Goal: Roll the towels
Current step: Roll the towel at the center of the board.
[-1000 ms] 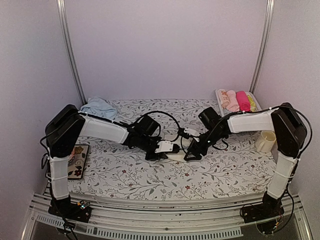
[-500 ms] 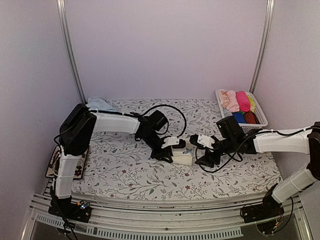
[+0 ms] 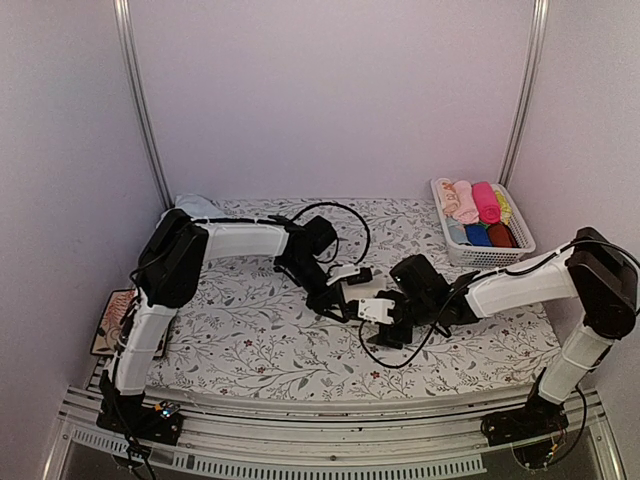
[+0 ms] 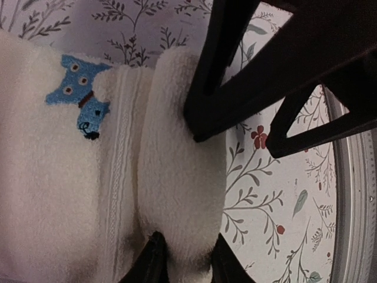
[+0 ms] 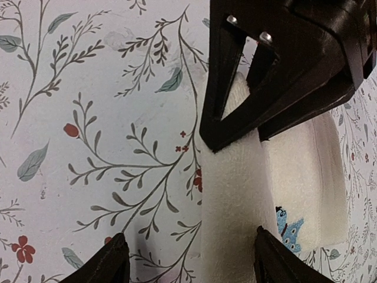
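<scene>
The cream towel (image 4: 70,194) lies mid-table, partly rolled, with a blue dog patch (image 4: 79,97) on it. Its rolled end (image 4: 177,177) runs between the fingers of my left gripper (image 4: 185,262), which pinch it. My right gripper (image 5: 191,262) stands open at the other end of the roll (image 5: 235,194): one finger rests on the towel, the other over bare tablecloth. In the top view the left gripper (image 3: 345,298) and right gripper (image 3: 380,318) meet at the cream towel (image 3: 368,290). The light blue towel (image 3: 193,205) lies crumpled at the back left, half hidden by the left arm.
A white basket (image 3: 475,258) holding rolled pink, blue and maroon cloths stands at the back right. A patterned flat item (image 3: 115,322) lies at the table's left edge. Black cables loop above the left wrist (image 3: 330,212) and trail below the right gripper (image 3: 385,358).
Both grippers are about where they were, at the towel. The right arm swung out to the right, then came back left to the roll. The left arm has moved only a little.
</scene>
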Motion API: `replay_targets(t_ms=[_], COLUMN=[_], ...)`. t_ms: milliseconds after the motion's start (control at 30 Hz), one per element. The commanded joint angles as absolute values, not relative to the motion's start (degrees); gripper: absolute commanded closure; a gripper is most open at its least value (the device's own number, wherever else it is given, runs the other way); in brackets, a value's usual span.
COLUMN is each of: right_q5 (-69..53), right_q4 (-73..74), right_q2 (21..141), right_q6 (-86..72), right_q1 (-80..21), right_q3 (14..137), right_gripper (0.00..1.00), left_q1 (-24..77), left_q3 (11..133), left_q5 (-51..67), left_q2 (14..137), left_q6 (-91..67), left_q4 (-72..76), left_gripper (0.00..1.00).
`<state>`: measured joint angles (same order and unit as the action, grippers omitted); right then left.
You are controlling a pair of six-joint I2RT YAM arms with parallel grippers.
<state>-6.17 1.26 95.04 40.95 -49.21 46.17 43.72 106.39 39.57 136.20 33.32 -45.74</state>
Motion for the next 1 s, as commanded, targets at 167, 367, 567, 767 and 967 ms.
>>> replay_targets(t_ms=[167,367,567,767,967], right_q5=[1.0,0.9,0.1,-0.9,-2.9], right_q4=[-5.2,-4.6,-3.6,-0.1,3.5], right_q2=[98.7,101.0,103.1,104.5,105.0], right_q6=[44.7,44.1,43.0,40.6,37.8], right_q1=[-50.2,-50.2,-50.2,-50.2,-50.0], right_q3=[49.4,50.7,51.9,54.4,55.6], right_gripper=[0.27,0.42,0.55,0.87,0.96], left_q1=[42.7,41.9,41.1,41.0,40.6], left_q3=[108.2,109.2,109.5,109.0,106.0], left_q5=[42.7,44.2,44.8,43.1,36.8], left_q2=[140.0,141.5,141.9,141.7,137.3], left_q6=[31.8,31.2,31.0,30.7,29.5], left_q4=[-51.5,-51.9,-51.8,-51.1,-48.1], left_gripper=[0.74,0.74,0.74,0.67,0.39])
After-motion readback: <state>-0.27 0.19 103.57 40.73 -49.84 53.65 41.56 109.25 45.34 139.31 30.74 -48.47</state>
